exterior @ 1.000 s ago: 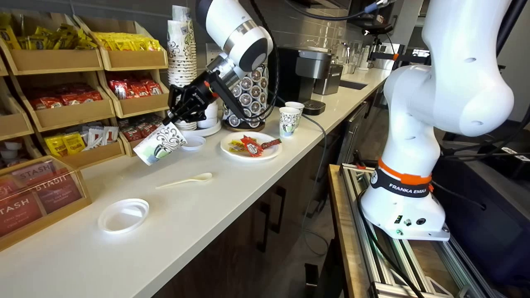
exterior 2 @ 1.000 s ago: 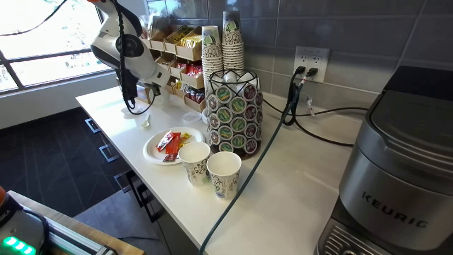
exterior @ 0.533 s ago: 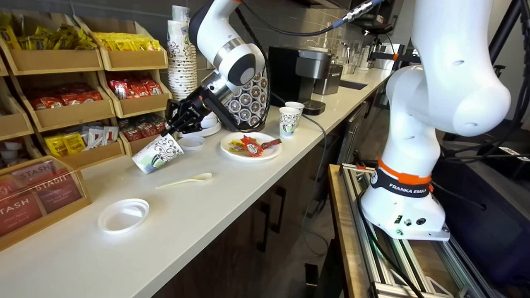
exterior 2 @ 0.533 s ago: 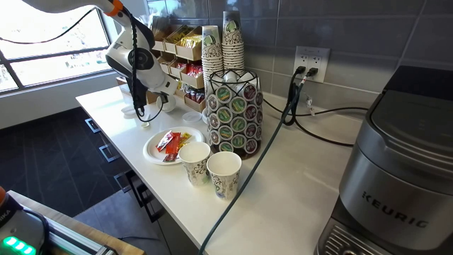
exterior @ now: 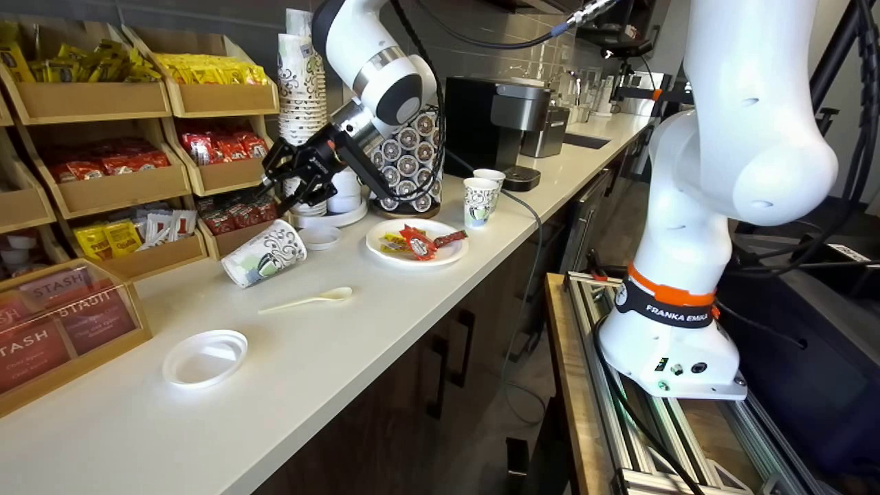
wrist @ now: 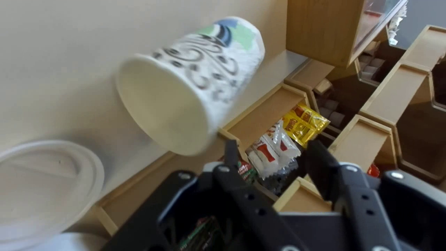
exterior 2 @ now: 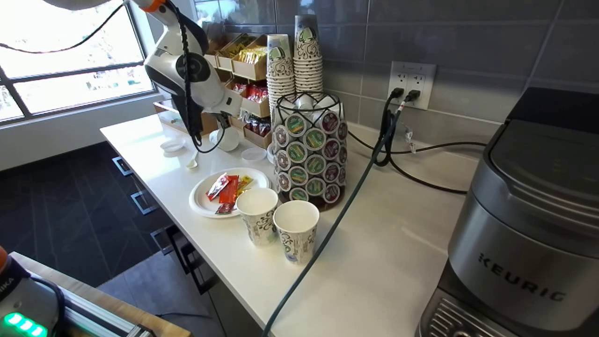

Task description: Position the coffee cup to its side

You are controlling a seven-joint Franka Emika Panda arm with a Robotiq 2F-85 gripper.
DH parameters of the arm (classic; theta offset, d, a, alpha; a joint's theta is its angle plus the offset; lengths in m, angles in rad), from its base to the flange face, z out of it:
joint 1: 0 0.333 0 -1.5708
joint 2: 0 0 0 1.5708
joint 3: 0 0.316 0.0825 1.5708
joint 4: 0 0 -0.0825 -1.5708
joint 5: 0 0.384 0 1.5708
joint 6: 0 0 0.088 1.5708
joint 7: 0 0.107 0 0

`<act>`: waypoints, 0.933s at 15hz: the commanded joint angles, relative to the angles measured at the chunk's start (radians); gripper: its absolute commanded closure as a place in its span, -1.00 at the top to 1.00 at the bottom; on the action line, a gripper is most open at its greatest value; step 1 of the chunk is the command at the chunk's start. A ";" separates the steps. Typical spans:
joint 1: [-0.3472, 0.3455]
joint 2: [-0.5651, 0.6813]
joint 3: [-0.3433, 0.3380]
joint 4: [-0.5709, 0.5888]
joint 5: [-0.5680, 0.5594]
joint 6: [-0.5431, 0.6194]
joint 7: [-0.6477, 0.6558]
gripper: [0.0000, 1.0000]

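Wrist view: gripper (wrist: pixel 273 153), black, its two fingers standing apart at the lower edge. Beyond it, coffee cup (wrist: pixel 212 73), white paper printed with dark swirls and a patch of green and blue; lying on its side on the counter (wrist: pixel 52 52), outside the fingers, mouth toward the camera. Lid (wrist: pixel 45 188), round, white, flat on the counter near the cup's mouth, cut by the left edge. Bins (wrist: pixel 267 112), wooden, farther back; one holds white packets (wrist: pixel 273 150) and yellow packets (wrist: pixel 303 122).

In an exterior view: second lid (exterior: pixel 206 357), white, on the counter. Box (exterior: pixel 79 366), wood-framed, marked STASH, at the left edge. Spoon (exterior: pixel 320 298), pale, lying just in front of the coffee cup, which is set between it and the bins. Plate (exterior: pixel 392 258), white, bearing red packets (exterior: pixel 419 245) and a yellow packet (exterior: pixel 393 243). Front cup (exterior: pixel 478 204), upright, same swirl print, near the plate; rear cup (exterior: pixel 489 174), upright, partly hidden by it. Pod rack (exterior: pixel 408 165), round, behind the plate. Coffee maker (exterior: pixel 505 113), black and silver, beyond the upright cups. Sink (exterior: pixel 586 140), far along the counter.
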 commanded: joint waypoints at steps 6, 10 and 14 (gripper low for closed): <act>0.073 -0.168 0.010 -0.147 -0.238 0.522 0.059 1.00; 0.007 -0.242 0.085 -0.404 -0.535 0.585 0.259 1.00; -0.009 -0.331 0.053 -0.510 -0.791 0.493 0.392 1.00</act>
